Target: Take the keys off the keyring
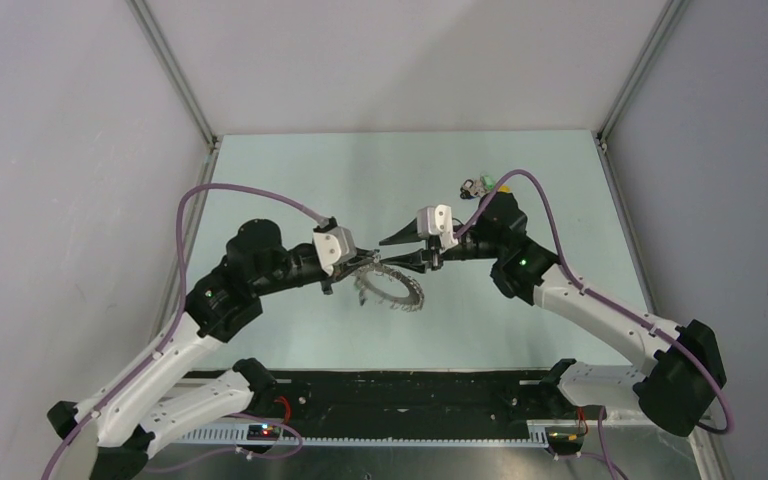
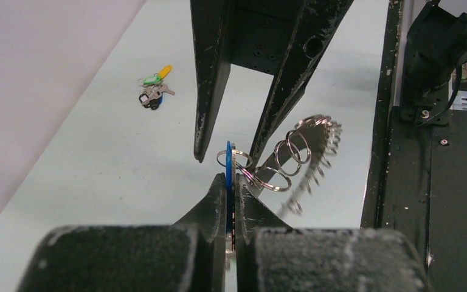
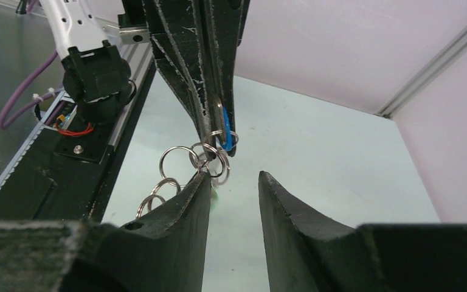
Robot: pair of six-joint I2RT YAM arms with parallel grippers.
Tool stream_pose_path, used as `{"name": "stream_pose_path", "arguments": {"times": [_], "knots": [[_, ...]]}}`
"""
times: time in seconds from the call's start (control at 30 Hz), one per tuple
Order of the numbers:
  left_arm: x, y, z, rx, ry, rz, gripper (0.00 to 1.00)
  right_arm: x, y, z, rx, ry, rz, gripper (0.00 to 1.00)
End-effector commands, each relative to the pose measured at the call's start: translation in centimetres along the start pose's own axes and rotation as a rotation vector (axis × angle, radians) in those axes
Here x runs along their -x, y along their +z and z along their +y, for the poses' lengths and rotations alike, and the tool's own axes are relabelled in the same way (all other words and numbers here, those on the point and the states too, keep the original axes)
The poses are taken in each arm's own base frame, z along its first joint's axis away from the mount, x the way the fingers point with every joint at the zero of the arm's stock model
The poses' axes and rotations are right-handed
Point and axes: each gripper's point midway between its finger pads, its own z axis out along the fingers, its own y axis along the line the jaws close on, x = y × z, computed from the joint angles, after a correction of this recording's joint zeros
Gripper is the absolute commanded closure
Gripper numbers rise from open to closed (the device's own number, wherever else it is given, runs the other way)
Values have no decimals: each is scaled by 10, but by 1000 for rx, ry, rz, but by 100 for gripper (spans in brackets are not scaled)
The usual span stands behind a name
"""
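Observation:
The keyring [image 1: 392, 290] is a large silver ring fringed with keys, lying tilted between the two grippers. In the left wrist view it [image 2: 319, 146] hangs from a chain of small split rings [image 2: 283, 164]. My left gripper [image 2: 232, 177] is shut on a blue-headed key [image 2: 228, 159] at the end of that chain. My right gripper [image 3: 234, 176] is open; its left finger touches the small rings [image 3: 179, 159] and nothing is between its jaws. In the right wrist view the blue key [image 3: 225, 136] shows pinched in the left gripper's fingers [image 3: 204, 91].
A small clump of loose coloured-headed keys [image 1: 475, 185] lies at the back right of the pale green table [image 1: 290, 180]; it also shows in the left wrist view [image 2: 154, 91]. A black rail [image 1: 410, 390] runs along the near edge. Grey walls enclose the table.

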Motion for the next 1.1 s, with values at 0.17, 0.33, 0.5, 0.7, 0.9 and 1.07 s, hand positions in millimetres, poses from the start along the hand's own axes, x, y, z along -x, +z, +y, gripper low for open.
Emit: {"name": "stream_pose_path", "arguments": {"times": [0.17, 0.33, 0.5, 0.7, 0.9, 1.07], "knots": [[26, -5, 1, 2, 74, -99, 100, 32, 9, 15, 97, -13, -81, 67], [26, -5, 3, 16, 78, -97, 100, 34, 15, 24, 135, 11, -96, 69], [24, -6, 6, 38, 77, -91, 100, 35, 16, 26, 130, 24, -94, 86], [23, -7, 9, 57, 80, -85, 100, 37, 12, 21, 77, 43, -74, 100], [20, -7, 13, 77, 80, -73, 100, 35, 2, 17, 11, 68, -25, 100], [16, -6, 14, 83, 85, -63, 100, 39, -7, 8, -76, 94, -15, 100]]}}
